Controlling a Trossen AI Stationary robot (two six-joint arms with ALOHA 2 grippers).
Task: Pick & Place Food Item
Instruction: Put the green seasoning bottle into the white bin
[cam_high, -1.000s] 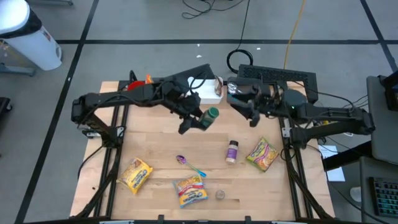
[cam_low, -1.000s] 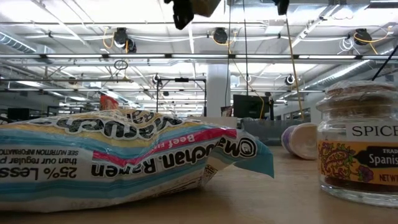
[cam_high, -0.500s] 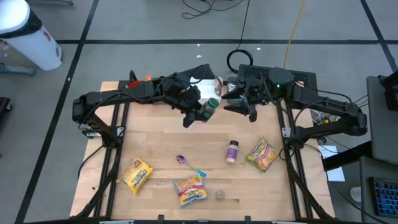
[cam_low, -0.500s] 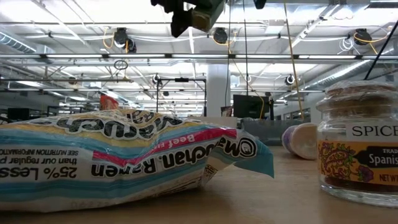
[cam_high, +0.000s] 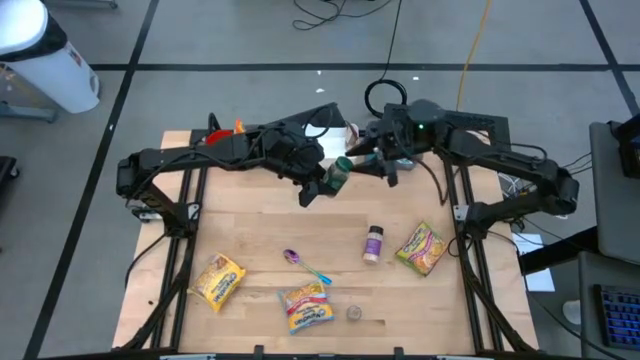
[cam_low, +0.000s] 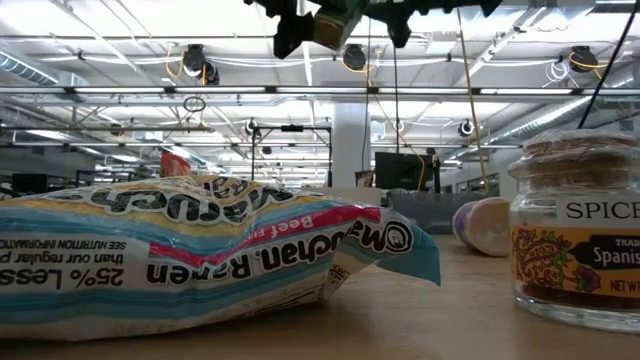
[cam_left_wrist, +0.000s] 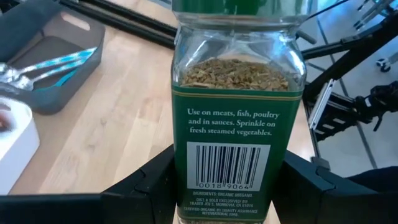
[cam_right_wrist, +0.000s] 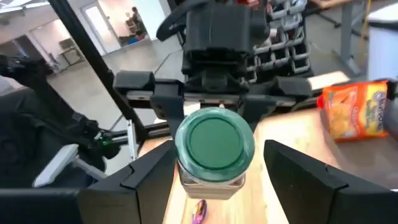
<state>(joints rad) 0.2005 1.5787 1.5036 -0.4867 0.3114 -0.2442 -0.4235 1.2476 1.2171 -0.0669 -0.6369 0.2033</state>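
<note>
Since a second ago my right claw (cam_high: 368, 163) has swung in, spread, to face the green lid of the herb jar (cam_high: 339, 172), which my left claw (cam_high: 318, 182) pinches aloft over the worktop (cam_high: 260, 230), long axis pointing at it.

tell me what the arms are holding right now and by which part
The left gripper holds a green-lidded herb jar by the lower sides of its glass body, above the table. The right gripper has its open fingers either side of the lid, not closed on it.
</note>
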